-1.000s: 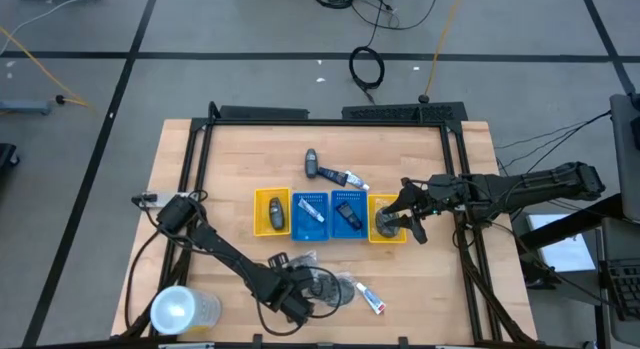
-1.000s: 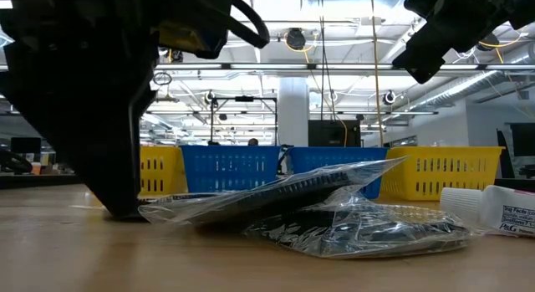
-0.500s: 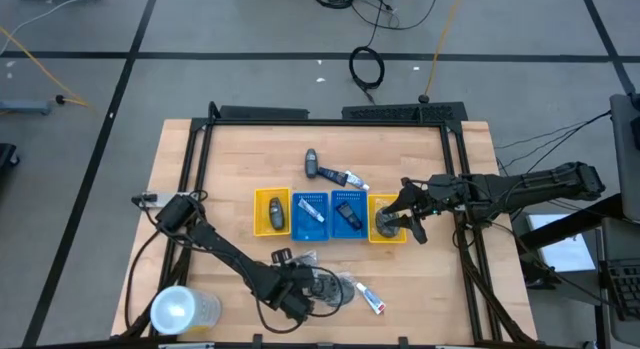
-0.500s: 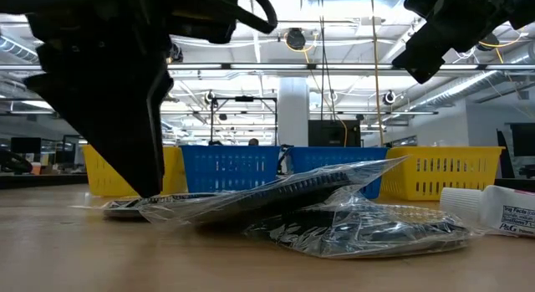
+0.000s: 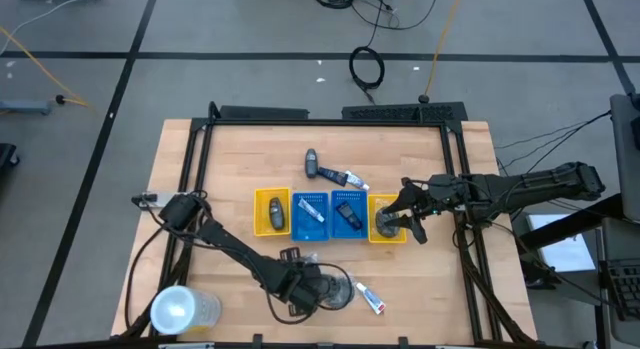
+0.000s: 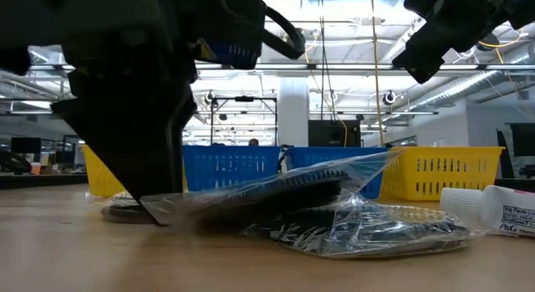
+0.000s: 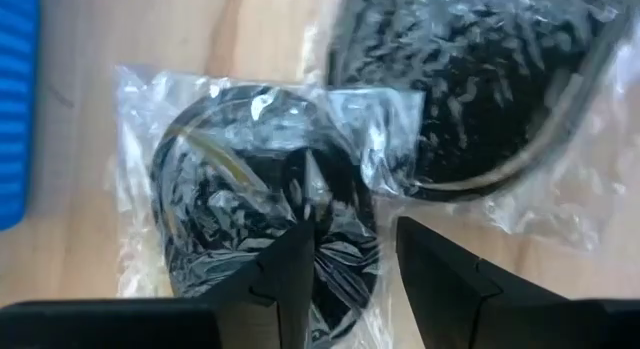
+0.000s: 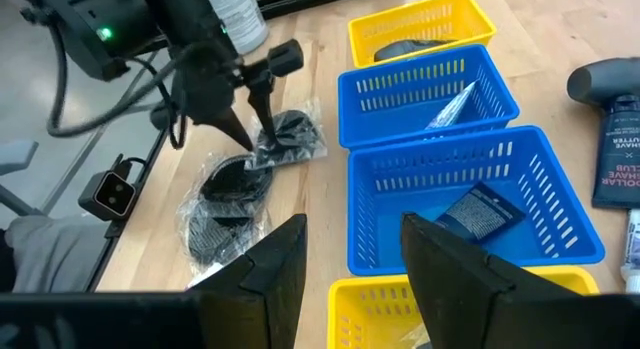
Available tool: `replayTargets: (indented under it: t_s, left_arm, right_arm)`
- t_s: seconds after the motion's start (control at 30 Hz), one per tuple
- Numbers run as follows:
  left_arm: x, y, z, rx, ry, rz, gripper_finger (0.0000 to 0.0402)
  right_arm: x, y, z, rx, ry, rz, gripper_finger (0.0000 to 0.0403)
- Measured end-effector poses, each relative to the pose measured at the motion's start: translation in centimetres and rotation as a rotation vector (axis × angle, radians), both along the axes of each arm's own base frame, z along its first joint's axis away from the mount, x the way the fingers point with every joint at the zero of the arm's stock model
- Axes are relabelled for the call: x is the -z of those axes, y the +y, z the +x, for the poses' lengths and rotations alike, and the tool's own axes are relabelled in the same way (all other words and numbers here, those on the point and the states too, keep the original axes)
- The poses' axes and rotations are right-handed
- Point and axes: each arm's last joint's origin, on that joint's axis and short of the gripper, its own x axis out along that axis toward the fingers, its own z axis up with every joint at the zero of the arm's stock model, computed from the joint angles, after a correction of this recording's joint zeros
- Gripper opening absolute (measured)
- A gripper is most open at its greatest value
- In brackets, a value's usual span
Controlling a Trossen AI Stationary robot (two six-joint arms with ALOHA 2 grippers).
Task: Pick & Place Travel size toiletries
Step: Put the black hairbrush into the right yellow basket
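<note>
Under left fingers (image 7: 355,274), bagged mesh puff (image 7: 255,229), edges cut off

Wooden table (image 5: 200,169): trays (image 5: 330,215), toiletries (image 5: 338,174), cup (image 5: 178,310)

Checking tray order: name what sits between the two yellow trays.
Two blue trays side by side fill the gap between the yellow trays, in the high view.

An industrial lab: ceiling pipes (image 6: 334,68), taped floor (image 5: 100,79), loose cables (image 5: 366,64).
</note>
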Motion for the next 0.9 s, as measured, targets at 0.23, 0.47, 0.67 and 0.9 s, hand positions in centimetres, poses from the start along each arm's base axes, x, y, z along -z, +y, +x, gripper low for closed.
replayTargets:
  t_s: [0.23, 0.47, 0.67, 0.9]
  left_arm:
    - [0.7, 0.7, -0.4, -0.046, 0.049, -0.006, 0.0114]
    - [-0.1, 0.7, -0.3, -0.051, 0.052, -0.024, 0.0012]
    - [-2.5, 0.4, -0.7, -0.047, 0.031, 0.003, 0.0001]
    - [-6.1, 0.1, -0.5, -0.029, -0.072, 0.098, 0.0000]
  right_arm:
    - [0.0, 0.0, 0.0, 0.000, 0.003, 0.000, 0.0155]
    - [0.0, 0.0, 0.0, 0.000, 0.004, 0.000, 0.0155]
    - [0.0, 0.0, 0.0, 0.001, 0.003, 0.000, 0.0155]
    - [0.0, 0.0, 0.0, -0.001, 0.001, -0.003, 0.0155]
